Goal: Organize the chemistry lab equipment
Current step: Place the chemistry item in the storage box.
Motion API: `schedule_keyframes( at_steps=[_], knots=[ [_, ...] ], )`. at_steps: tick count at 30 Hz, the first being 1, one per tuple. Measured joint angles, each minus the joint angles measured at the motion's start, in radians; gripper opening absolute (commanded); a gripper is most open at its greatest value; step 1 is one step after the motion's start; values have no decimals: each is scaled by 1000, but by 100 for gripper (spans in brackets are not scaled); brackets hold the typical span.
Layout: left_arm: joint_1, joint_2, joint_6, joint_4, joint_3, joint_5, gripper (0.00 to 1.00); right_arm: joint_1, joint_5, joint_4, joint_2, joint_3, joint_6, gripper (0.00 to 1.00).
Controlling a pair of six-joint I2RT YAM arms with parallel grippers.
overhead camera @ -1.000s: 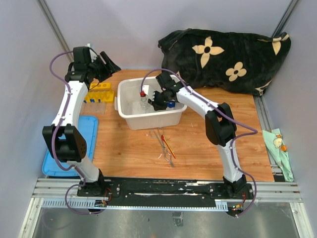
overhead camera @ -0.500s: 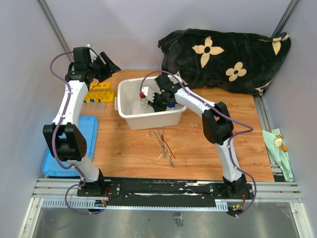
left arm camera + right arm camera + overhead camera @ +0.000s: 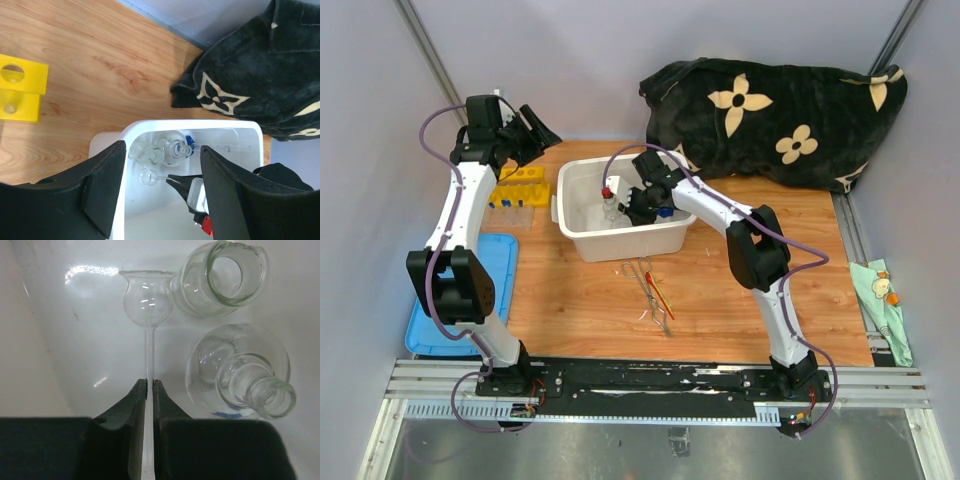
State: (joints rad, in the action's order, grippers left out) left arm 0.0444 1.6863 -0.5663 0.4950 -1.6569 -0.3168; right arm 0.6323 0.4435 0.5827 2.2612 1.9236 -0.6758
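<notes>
Holding a skinny bit of glass is the job right now. The right gripper (image 3: 149, 386), low-middle of the right wrist pic, is pinched tight on the glass bulb tube (image 3: 147, 295). It is a thin clear stem w/ a round bulb on the end. The bulb is upper-middle of that pic, down inside the white bin (image 3: 630, 245). Just right of the bulb is a small beaker (image 3: 223, 276), upper right. Touching or only very near, can't tell. Below the beaker, at the right, is the flask (image 3: 239, 371), apart from the stem.

How it handles, my guess: very light, stiff and super easy to break, esp. the stem. Glass is slippy too, so squeeze soft, not hard. The fingers (image 3: 125, 410) sit high on the stem, a short way below the bulb, so the bulb end may wobble or tip. Go slow, no bumps vs. the beaker or the bin wall. The stem looks like the best spot to grab b/c it is the thin part.

The left gripper (image 3: 533, 132), upper left of the top pic, hangs in the air w/ jaws apart and nothing in it. The yellow rack (image 3: 520, 187) shows just under it. The tweezers (image 3: 642, 285) and the red-orange tool (image 3: 660, 298) lie on the table (image 3: 720, 300) in front of the bin, mid-pic.
</notes>
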Motion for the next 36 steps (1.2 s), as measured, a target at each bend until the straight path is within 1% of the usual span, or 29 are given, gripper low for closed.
schedule_keyframes(
  at_steps=[36],
  knots=[
    [7,20,-3,0,0,-12,65,0,-14,-24,50,-22,29,4]
  ],
)
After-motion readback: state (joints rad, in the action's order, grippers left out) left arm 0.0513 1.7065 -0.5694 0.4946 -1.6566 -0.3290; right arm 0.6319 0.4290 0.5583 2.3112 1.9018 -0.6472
